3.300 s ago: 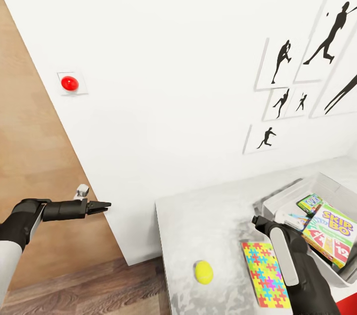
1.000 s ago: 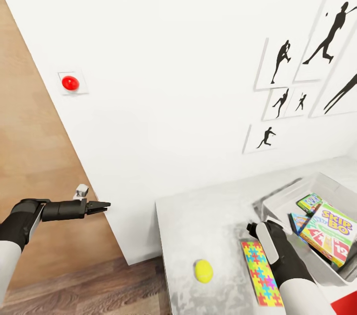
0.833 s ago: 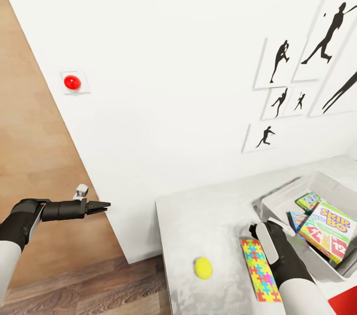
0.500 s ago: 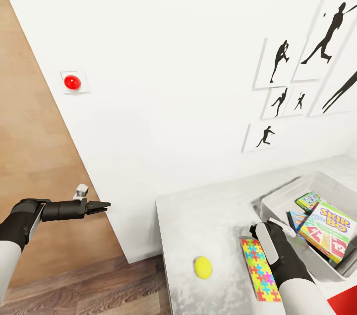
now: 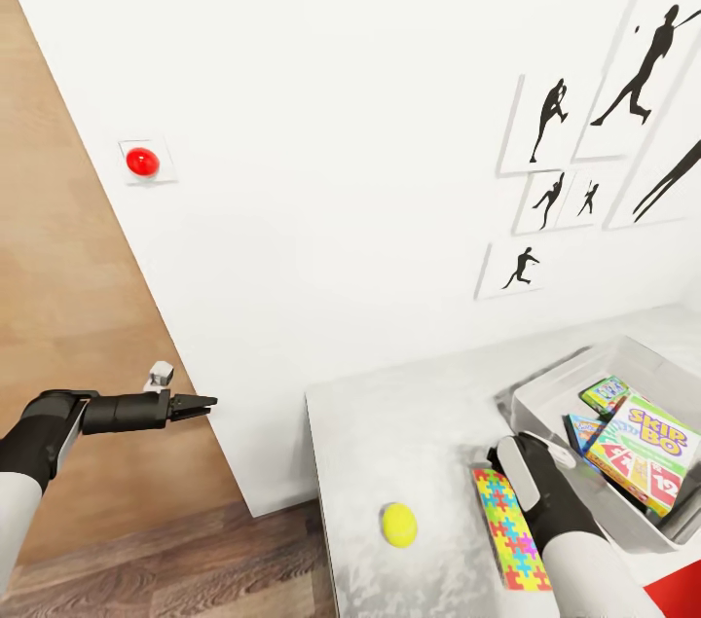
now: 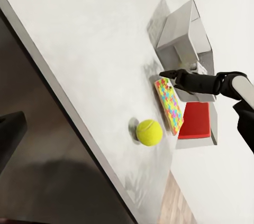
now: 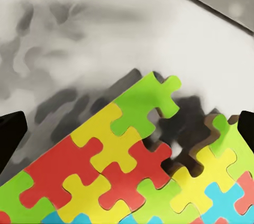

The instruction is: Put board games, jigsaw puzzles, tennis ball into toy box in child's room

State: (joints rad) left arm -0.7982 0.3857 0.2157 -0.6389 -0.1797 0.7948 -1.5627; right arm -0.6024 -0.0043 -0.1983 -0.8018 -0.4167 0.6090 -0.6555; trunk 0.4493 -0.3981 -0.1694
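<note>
Our right gripper (image 5: 508,454) has edged lower over the jigsaw puzzle (image 5: 508,527), jaws wide, on the pale bench (image 5: 409,423) below white walls (image 5: 341,112).

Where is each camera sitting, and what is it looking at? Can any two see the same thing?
Head view: up on the robot's head, looking down at the table, toy box and wall pictures; both arms show, left gripper out over the floor.
Left wrist view: near the left gripper, looking across at the table, tennis ball and the right arm.
Right wrist view: near the right gripper, looking close down at the jigsaw puzzle; dark fingertips at the edges.
Shared: head and left wrist views both see the ball, puzzle and toy box.
</note>
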